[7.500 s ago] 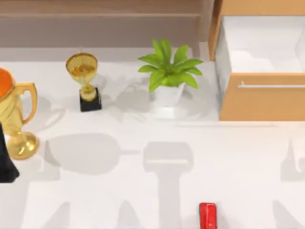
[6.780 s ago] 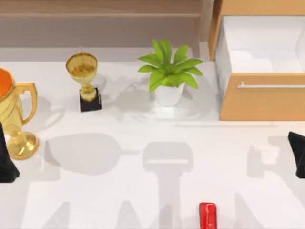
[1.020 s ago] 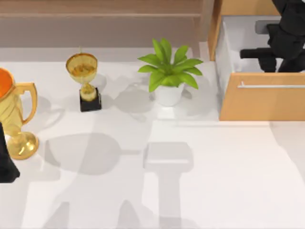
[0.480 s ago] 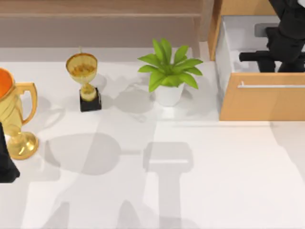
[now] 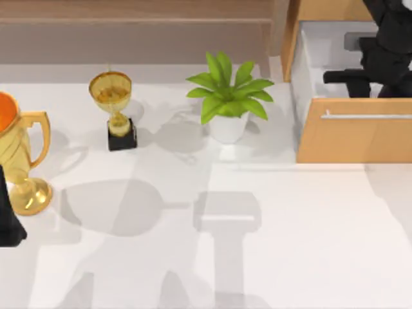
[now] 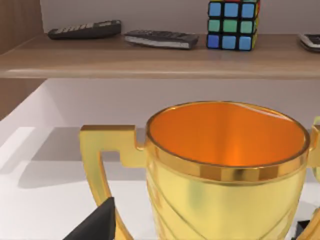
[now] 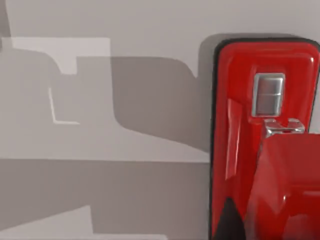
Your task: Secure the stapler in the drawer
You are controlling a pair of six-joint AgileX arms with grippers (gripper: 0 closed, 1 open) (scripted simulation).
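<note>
The stapler (image 7: pixel 265 135), rigid, glossy and probably slippery, is best pinched across its narrow sides. Above the drawer (image 5: pixel 354 138), upper right, the right gripper's (image 5: pixel 386 61) pincer state cannot be told.

White table (image 5: pixel 309 238), two gold trophies (image 5: pixel 116 106), potted plant (image 5: pixel 228 96), wooden drawer (image 5: pixel 354 138)

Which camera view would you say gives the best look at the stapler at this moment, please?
The right wrist view: the red stapler appears close up against a pale surface, its silver metal parts plain to see. In the top view, the right arm reaches over the open drawer, covering the spot where the stapler would be. The left wrist view faces a gold trophy instead.
</note>
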